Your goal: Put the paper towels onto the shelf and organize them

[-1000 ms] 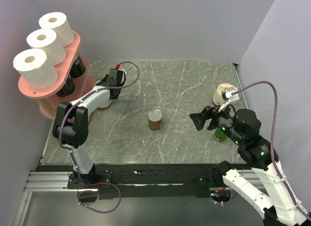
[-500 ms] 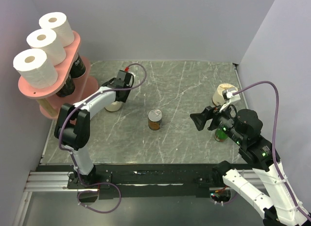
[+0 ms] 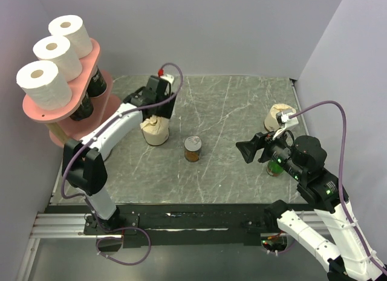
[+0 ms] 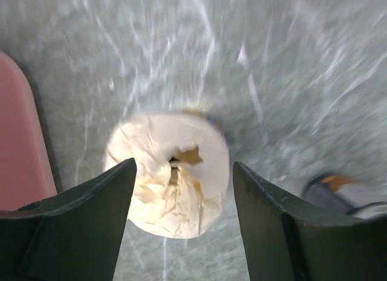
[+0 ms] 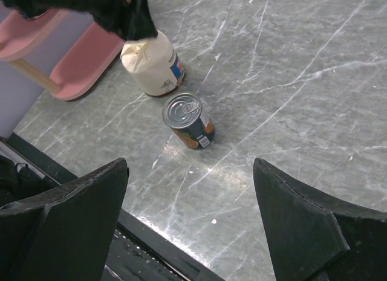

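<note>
Left claw (image 4: 182, 166): jaws apart, gripping nothing. It hangs directly over a cream roll (image 4: 172, 193) that stands upright on the table (image 3: 230, 106), hollow core facing up. In the wrist view the roll sits between the two fingers (image 4: 78, 223) and below their tips. That view is blurred, so contact with the left finger cannot be judged; a gap shows on the right finger's side. To the left of this claw is the shelf (image 3: 36, 113), near the roll but apart from it. On its top board, up and to the left of the claw, three white rolls (image 3: 58, 54) stand upright in a row. On the lower board beneath them are two black-wrapped rolls (image 3: 97, 81), partly hidden by the top board. To the right of the left claw, a little nearer the arm bases, the tin can (image 3: 193, 148) stands upright, close to the cream roll but not touching it. Right claw (image 5: 190, 166): jaws wide apart, empty, held above the table. Ahead of it and to its left stands the can, with the cream roll beyond. A second cream roll (image 3: 277, 116) stands on the table to the right of this claw and farther out, just beyond its wrist. The green bottle (image 3: 275, 167) is under the right arm behind the claw, mostly hidden.
</note>
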Robot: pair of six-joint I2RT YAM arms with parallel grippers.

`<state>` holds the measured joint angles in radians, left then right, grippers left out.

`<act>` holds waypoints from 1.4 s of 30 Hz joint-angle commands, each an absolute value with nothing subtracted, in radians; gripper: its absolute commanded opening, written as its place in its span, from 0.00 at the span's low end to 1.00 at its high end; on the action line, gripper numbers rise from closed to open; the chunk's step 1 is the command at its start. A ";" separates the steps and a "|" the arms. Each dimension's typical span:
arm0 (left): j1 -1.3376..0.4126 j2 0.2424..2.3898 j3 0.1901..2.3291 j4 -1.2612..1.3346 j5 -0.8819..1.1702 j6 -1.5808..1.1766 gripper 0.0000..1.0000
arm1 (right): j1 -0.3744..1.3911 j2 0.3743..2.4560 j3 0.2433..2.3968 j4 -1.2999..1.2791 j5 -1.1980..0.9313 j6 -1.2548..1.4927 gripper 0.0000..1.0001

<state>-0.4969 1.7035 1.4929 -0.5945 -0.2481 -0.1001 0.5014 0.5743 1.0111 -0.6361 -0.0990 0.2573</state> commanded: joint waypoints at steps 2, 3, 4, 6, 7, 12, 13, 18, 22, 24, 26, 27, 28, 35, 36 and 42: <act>-0.486 1.638 1.623 -0.621 -0.111 -0.158 0.67 | 0.508 0.589 1.066 -0.601 -0.123 0.262 0.90; -0.488 1.637 1.623 -0.620 -0.097 -0.163 0.66 | 0.508 0.597 1.074 -0.609 -0.124 0.262 0.90; -0.486 1.631 1.618 -0.615 -0.086 -0.164 0.65 | 0.506 0.603 1.080 -0.611 -0.127 0.262 0.90; -0.486 1.631 1.594 -0.598 -0.052 -0.166 0.61 | 0.508 0.609 1.080 -0.604 -0.127 0.267 0.90; -0.488 1.632 1.585 -0.591 -0.040 -0.167 0.59 | 0.506 0.607 1.077 -0.600 -0.130 0.270 0.90; -0.486 1.654 1.526 -0.545 0.004 -0.170 0.56 | 0.506 0.601 1.051 -0.583 -0.141 0.287 0.89; -0.486 1.658 1.522 -0.540 0.003 -0.172 0.55 | 0.508 0.603 1.051 -0.589 -0.141 0.287 0.88; -0.486 1.707 1.529 -0.578 -0.089 -0.178 0.53 | 0.506 0.601 1.055 -0.600 -0.129 0.281 0.88; -0.485 1.712 1.493 -0.577 -0.146 -0.190 0.53 | 0.508 0.589 1.048 -0.600 -0.123 0.281 0.88; -0.483 1.720 1.465 -0.577 -0.176 -0.202 0.51 | 0.506 0.589 1.045 -0.604 -0.121 0.279 0.88; -0.482 1.721 1.433 -0.574 -0.202 -0.215 0.50 | 0.508 0.589 1.035 -0.601 -0.120 0.285 0.88; -0.482 1.721 1.424 -0.572 -0.207 -0.218 0.49 | 0.508 0.589 1.035 -0.598 -0.123 0.285 0.88; -0.480 1.718 1.413 -0.569 -0.207 -0.221 0.48 | 0.508 0.589 1.037 -0.600 -0.127 0.285 0.88; -0.479 1.710 1.394 -0.569 -0.212 -0.258 0.45 | 0.506 0.592 1.032 -0.592 -0.129 0.284 0.88; -0.479 1.703 1.410 -0.572 -0.207 -0.258 0.45 | 0.506 0.594 1.037 -0.598 -0.129 0.284 0.88; -0.479 1.666 1.561 -0.618 -0.152 -0.264 0.59 | 0.508 0.575 1.034 -0.598 -0.120 0.282 0.88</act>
